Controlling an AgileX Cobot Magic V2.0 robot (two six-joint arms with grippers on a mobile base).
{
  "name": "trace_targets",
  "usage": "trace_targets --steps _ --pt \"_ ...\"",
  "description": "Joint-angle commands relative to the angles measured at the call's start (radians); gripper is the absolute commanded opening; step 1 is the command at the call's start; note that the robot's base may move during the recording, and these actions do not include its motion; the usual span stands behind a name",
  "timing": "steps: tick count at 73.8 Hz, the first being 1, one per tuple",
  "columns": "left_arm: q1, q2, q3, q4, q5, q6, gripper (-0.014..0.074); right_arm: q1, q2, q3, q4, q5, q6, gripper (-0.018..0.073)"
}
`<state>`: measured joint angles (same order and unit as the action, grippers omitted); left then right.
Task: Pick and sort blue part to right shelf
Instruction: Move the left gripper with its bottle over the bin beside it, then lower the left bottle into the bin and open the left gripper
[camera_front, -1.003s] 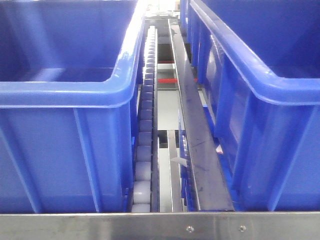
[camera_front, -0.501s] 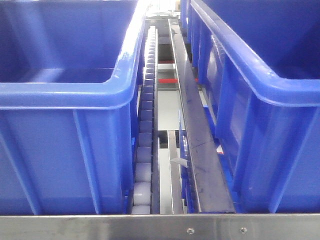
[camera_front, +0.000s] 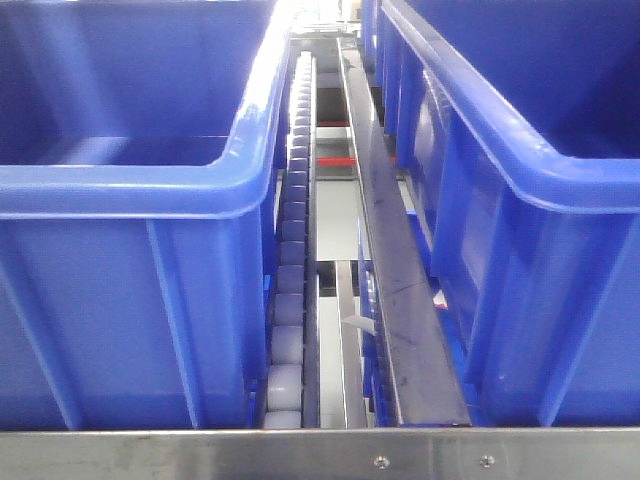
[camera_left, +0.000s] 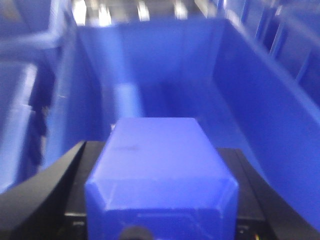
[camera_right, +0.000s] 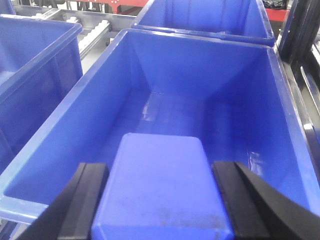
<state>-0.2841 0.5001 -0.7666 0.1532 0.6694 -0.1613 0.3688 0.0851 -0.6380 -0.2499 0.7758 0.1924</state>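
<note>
**Right claw** (camera_right: 160, 170): clenched on the right-hand blue part (camera_right: 160, 205), a smooth oblong block whose long axis points straight ahead out of the fingers.

**Open crate** (camera_right: 75, 130): directly under and ahead of that claw, its length in line with the block. By my judgement, release needs only a short move forward and down.

**Rear crate** (camera_right: 210, 15): just behind the open crate.

**Left claw** (camera_left: 159, 147): clenched on the left-hand blue part (camera_left: 160, 175), oriented the same way, above the inside of a second crate (camera_left: 260, 100). This view is blurred.

**Right shelf** (camera_front: 200, 455): steel front bar nearest, with the roller track (camera_front: 290, 250) and flat rail (camera_front: 400, 290) running away between two crates. Neither claw shows here, and each arm is already over a crate, so I cannot tell which is nearer.
</note>
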Motion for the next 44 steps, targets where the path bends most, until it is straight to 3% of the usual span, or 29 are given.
trace_targets --steps 1,11,28,44 --pt "0.001 0.144 -0.088 -0.026 -0.093 -0.002 0.0294 -0.003 0.021 -0.021 -0.019 -0.105 -0.007 0.0251" --pt "0.001 0.383 -0.193 -0.083 -0.123 -0.002 0.0294 -0.003 0.021 -0.021 -0.019 -0.102 -0.007 0.0251" --pt "0.001 0.784 -0.387 -0.094 -0.152 -0.002 0.0294 -0.003 0.021 -0.021 -0.019 -0.096 -0.007 0.0251" --pt "0.003 1.118 -0.596 -0.096 0.0 -0.035 0.0294 -0.003 0.021 -0.021 -0.019 -0.075 -0.007 0.0251"
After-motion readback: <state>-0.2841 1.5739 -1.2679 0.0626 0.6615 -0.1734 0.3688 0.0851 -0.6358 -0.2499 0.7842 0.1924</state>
